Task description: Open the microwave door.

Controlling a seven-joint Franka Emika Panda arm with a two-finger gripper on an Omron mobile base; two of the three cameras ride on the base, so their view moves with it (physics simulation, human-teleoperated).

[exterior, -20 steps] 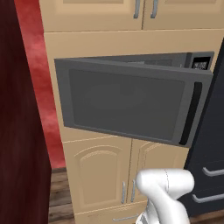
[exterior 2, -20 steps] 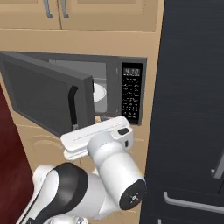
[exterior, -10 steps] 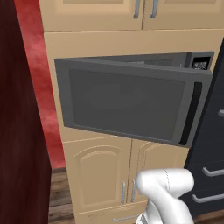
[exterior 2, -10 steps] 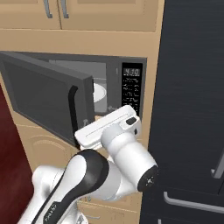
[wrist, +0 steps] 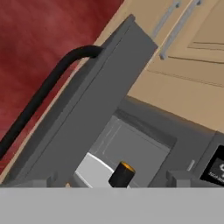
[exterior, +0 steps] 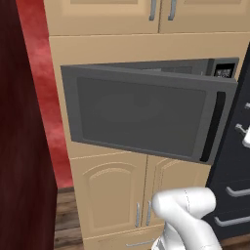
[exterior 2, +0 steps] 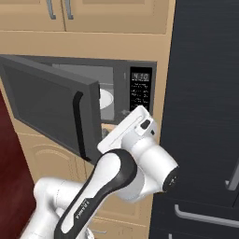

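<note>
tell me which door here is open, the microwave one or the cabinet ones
The microwave door is open: the dark grey panel with the black bar handle swung out, its cavity visible behind. The beige cabinet doors lie flush and shut.

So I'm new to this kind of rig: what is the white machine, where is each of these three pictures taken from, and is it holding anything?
The white machine is a robot arm on a driving base, in a rendered kitchen. Two pictures come from cameras on the base, behind the arm to its left and right. The third looks along the hand itself, so it is tilted.

All three face the microwave, built into beige cabinets. The microwave door stands partly open, its black handle at the free edge. Inside are a white plate and a small dark object with an orange top.

The pictures do not show whether the fingers are open or closed; nothing appears held.
</note>
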